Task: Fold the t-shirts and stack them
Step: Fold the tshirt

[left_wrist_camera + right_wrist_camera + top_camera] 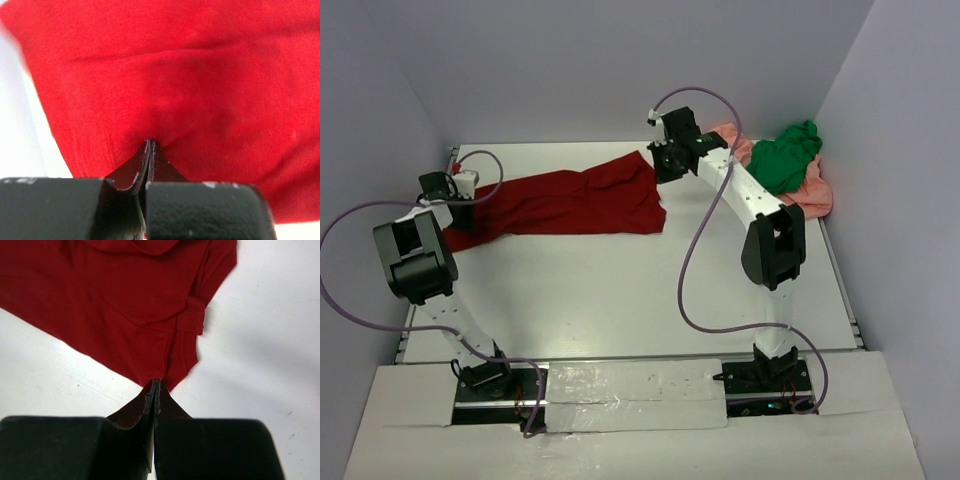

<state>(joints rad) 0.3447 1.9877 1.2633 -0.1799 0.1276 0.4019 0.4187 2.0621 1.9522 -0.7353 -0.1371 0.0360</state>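
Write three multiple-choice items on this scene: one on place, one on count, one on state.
1. Where does the green t-shirt lie?
A: on the salmon-pink t-shirt, far right corner.
B: near left corner.
C: middle of the near edge.
2. How many t-shirts show?
A: two.
B: three.
C: four.
3. The left jaws are:
A: wide open.
B: shut on the dark red t-shirt.
C: shut on nothing.
Answers:
1 A, the top view shows green resting on pink.
2 B, there is one red, one green and one pink.
3 B, the left wrist view shows red cloth pinched between them.

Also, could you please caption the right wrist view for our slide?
Right gripper shut above a corner of the dark red t-shirt.
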